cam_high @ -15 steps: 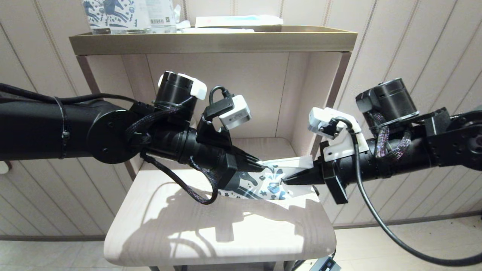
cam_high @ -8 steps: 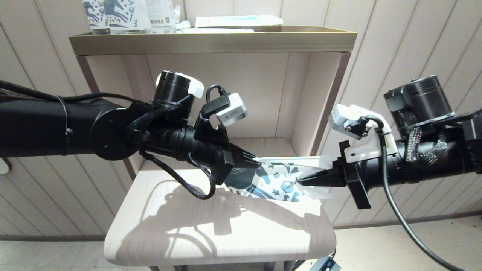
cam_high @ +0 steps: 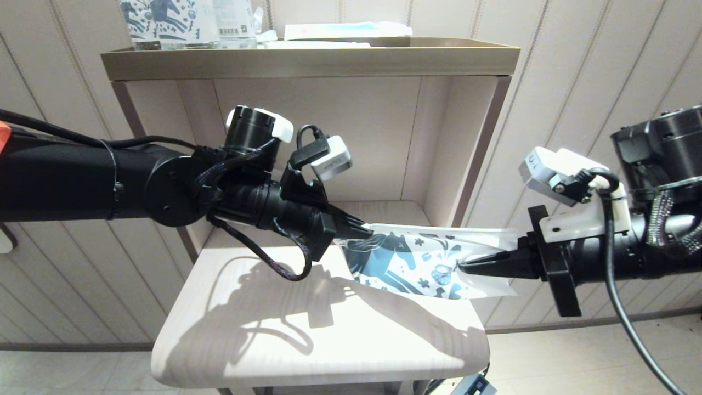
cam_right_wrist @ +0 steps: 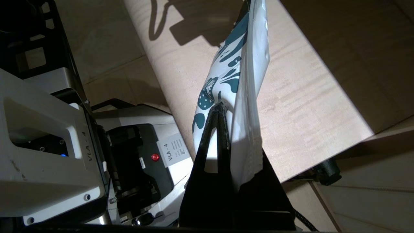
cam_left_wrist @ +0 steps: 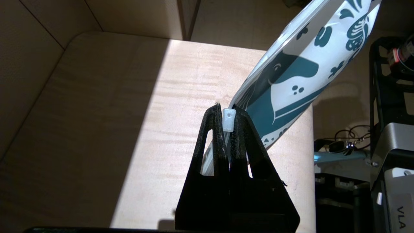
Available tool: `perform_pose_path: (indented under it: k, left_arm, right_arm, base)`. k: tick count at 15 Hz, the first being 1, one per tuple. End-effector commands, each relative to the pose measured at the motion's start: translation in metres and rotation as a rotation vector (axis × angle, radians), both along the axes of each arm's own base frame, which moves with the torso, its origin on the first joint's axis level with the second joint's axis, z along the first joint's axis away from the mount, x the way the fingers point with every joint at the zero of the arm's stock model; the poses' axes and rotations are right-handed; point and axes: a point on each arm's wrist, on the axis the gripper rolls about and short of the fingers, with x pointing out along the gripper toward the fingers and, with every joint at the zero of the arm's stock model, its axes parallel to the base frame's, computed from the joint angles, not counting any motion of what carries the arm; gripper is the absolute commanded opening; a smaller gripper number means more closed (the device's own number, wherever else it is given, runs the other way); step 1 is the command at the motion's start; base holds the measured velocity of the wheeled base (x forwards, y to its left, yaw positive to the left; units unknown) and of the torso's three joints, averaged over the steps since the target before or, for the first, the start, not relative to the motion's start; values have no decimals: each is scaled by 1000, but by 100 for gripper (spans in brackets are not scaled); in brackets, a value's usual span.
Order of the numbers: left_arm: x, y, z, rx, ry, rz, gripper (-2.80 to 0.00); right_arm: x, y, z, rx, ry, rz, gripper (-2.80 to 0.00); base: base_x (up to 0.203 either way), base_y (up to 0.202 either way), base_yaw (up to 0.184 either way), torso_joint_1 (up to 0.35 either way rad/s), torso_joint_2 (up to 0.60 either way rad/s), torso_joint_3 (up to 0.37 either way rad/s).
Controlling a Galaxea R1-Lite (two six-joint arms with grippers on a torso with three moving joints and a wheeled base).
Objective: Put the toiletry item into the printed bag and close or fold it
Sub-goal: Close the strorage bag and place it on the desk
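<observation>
The printed bag [cam_high: 417, 263], white with a dark teal horse, hangs stretched nearly level between both grippers, above the shelf board. My left gripper [cam_high: 367, 233] is shut on the bag's left end. In the left wrist view a small white plastic tab [cam_left_wrist: 228, 119] with a hole sits pinched between the fingertips of the left gripper [cam_left_wrist: 228, 118], at the edge of the bag [cam_left_wrist: 291, 74]. I cannot tell whether that tab belongs to the toiletry item, which is otherwise hidden. My right gripper [cam_high: 463, 267] is shut on the bag's right part, seen in the right wrist view as gripper [cam_right_wrist: 220, 105] on bag [cam_right_wrist: 249, 81].
The pale wooden shelf board [cam_high: 274, 329] lies below the bag, with the unit's back and right side wall [cam_high: 482, 148] close by. A gold tray [cam_high: 307, 60] on top carries horse-printed packs [cam_high: 164, 22]. The robot's base [cam_right_wrist: 48, 129] stands in front of the shelf board.
My right gripper has pulled away to the right with the bag's end, and the bag has stretched out longer and flatter. The left gripper has drawn slightly left, keeping its hold.
</observation>
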Motion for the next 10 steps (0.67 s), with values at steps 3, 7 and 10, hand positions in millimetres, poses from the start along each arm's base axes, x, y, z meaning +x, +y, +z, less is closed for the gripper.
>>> perform_pose_path:
  k: [3, 7, 10]
  left_arm:
    - [3, -2, -5, 7, 6, -5, -280]
    - [5, -2, -6, 8, 6, -4, -280]
    - [6, -3, -8, 11, 9, -3, -280]
  right_arm:
    - [-20, -12, 2, 15, -23, -12, -280]
    - [-28, -18, 1, 17, -25, -24, -280]
    - [-31, -24, 0, 25, -24, -37, -280]
  base:
    - [0, 0, 0, 0, 0, 0]
    - [0, 0, 0, 0, 0, 0]
    - [0, 0, 0, 0, 0, 0]
